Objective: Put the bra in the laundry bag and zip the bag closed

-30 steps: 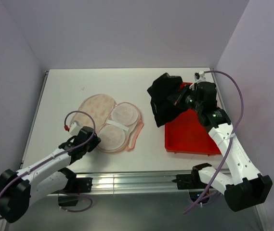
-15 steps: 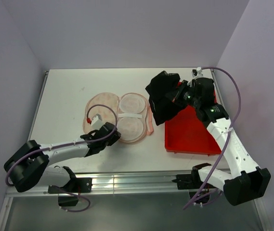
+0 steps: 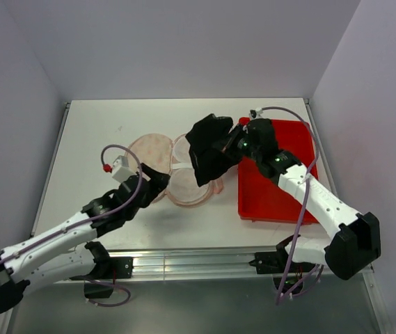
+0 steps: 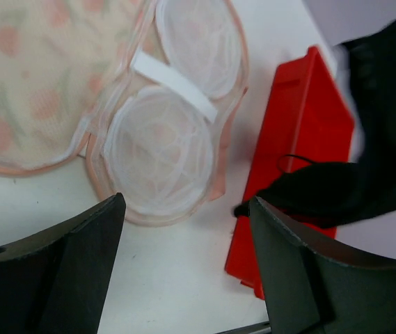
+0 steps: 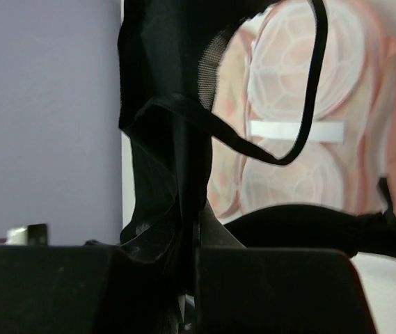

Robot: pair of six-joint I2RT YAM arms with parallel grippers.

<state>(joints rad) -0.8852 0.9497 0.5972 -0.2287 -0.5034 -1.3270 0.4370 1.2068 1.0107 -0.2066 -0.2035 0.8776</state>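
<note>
My left arm (image 3: 58,236) and right arm (image 3: 319,202) — white shells, black joints, looped purple cables (image 3: 121,146); green lights (image 3: 279,158) on the right, red connector (image 3: 105,168) at ten o'clock of the matte-black left gripper (image 4: 185,202).

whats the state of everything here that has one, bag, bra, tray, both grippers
laundry bag: unzipped, spread open flat on the table, inside facing up
bra: bunched, hanging from the right gripper above the bag, not inside it
red tray: flat on the table, right of the bag
left gripper: open, holding nothing, beside the bag
right gripper: shut on the bra
</note>
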